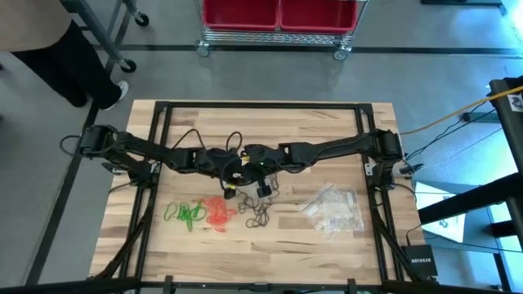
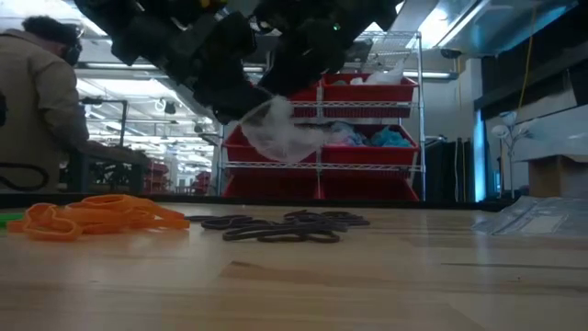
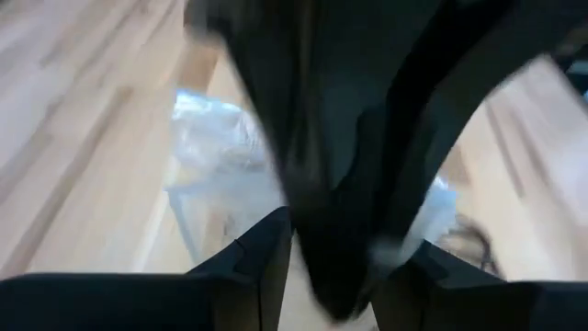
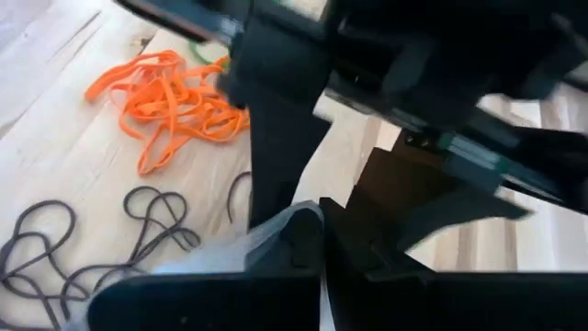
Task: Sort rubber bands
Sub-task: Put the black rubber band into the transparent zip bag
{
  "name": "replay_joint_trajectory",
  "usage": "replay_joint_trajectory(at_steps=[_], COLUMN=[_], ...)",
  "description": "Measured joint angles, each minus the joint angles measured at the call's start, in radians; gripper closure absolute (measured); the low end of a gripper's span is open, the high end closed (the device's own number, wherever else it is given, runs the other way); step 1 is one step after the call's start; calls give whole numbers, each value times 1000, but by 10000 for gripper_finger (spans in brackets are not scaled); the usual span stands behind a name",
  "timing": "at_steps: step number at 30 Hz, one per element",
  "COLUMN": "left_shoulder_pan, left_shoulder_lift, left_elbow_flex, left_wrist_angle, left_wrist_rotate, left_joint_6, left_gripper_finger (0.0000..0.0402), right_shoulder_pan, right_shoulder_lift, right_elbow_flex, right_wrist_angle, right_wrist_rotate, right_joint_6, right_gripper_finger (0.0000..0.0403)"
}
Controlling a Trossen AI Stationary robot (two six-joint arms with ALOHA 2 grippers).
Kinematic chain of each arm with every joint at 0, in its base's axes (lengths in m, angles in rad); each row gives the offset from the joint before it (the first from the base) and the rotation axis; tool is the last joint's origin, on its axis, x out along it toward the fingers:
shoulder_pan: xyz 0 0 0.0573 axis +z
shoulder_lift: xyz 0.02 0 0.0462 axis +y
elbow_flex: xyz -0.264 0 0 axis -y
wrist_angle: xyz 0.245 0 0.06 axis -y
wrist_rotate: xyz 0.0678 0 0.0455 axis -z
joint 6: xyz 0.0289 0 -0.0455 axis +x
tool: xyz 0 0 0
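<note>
Orange rubber bands, black ones lie on your wooden surface; both claws mid-air: right claw closed on clear plastic bag, left claw parted around it.

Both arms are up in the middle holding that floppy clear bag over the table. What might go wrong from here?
1. The right tool is shut on the clear bag, which hangs limp in the air; it might slip free or tear.
2. Both arms crowd together at the table's centre, so the left tool and right one might bump.
3. The black bands lie just below, beside the orange bands; a dropped bag might mix the piles.
</note>
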Motion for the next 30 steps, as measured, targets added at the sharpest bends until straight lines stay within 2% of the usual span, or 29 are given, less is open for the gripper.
replay_joint_trajectory(at_steps=[4,10,18,25,30], left_shoulder_pan=[-1,4,17,-20,-18], left_shoulder_lift=[0,-64,-100,-51,11], left_elbow_flex=[-6,-10,-10,-12,-10], left_wrist_angle=[-81,-40,-121,20,44], left_wrist_rotate=[-5,-28,-67,-70,-69], left_joint_6=[-28,-97,-113,-49,-101], left_gripper_finger=[282,282,282,282,273], right_shoulder_pan=[1,0,-2,2,2], right_shoulder_lift=[0,-5,-5,-4,-2], right_elbow_flex=[0,6,6,4,1], right_wrist_angle=[-1,15,7,16,10], right_wrist_rotate=[-6,-18,7,-1,-3], right_joint_6=[15,17,17,21,39], right_gripper_finger=[403,403,403,403,403])
